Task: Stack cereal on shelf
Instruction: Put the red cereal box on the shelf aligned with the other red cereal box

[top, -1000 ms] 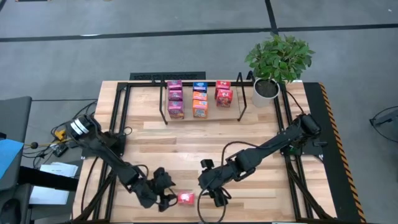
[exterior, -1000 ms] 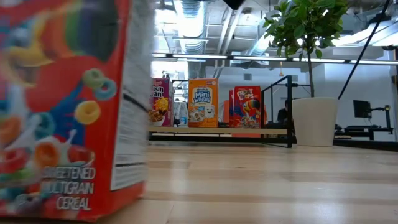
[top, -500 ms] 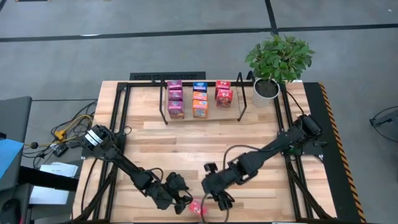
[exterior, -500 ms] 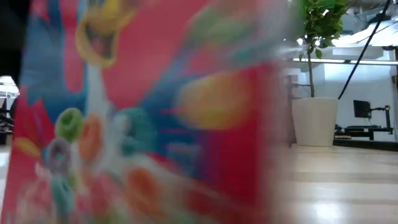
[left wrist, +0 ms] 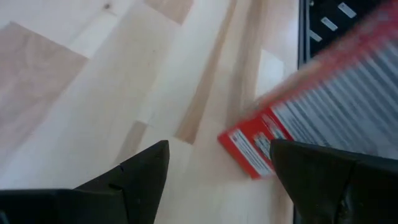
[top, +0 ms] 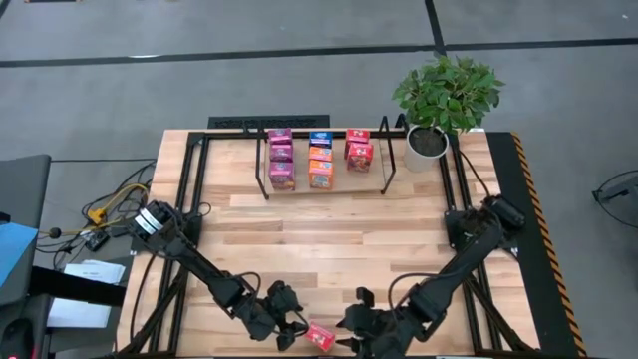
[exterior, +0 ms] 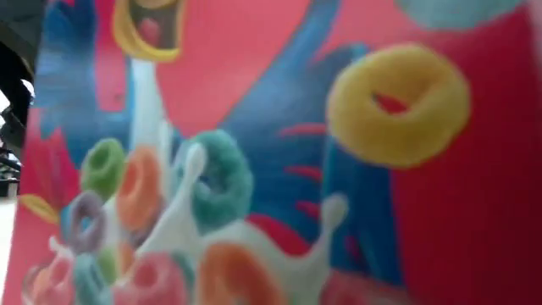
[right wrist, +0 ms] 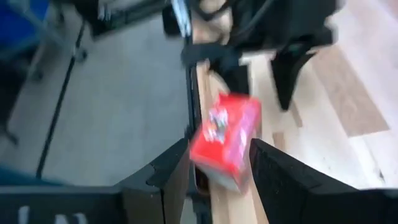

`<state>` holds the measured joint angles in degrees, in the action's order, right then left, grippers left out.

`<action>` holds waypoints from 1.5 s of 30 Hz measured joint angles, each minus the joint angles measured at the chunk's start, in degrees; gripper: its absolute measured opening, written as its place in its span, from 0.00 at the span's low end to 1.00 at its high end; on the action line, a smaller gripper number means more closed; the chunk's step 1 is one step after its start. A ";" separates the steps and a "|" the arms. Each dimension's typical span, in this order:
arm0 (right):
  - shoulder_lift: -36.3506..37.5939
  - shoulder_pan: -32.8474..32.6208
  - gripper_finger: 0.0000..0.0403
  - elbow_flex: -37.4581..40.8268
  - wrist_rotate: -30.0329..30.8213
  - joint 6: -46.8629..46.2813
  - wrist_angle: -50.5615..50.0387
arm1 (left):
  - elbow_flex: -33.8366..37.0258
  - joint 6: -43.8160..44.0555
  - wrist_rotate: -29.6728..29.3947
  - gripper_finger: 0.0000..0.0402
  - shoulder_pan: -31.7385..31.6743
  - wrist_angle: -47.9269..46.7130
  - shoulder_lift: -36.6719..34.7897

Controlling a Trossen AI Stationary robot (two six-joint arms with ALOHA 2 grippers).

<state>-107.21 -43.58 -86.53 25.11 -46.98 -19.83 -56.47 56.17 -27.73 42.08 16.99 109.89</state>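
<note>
- The red cereal box (top: pixel 320 336) is seen lying tilted at the near table (top: pixel 329 224) edge, between both grippers and well apart from the shelf (top: pixel 324 189)
- Right gripper (top: pixel 361 339): jaws are parted, box framed between them, contact not confirmed
- Left gripper (top: pixel 289 329): jaws are spread and empty, box just beside one finger (left wrist: pixel 323 177)
- Neither arm is judged clearly nearer

Red carton (top: pixel 320 337), multicoloured cereal rings
</note>
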 joint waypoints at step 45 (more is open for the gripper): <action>-8.16 -4.05 0.61 -0.10 0.47 -19.21 2.50 | 0.00 -6.96 0.71 0.05 5.64 9.70 -0.07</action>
<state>-115.37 -47.64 -86.63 25.58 -66.18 -17.32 -56.47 49.21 -27.02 47.72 26.69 109.82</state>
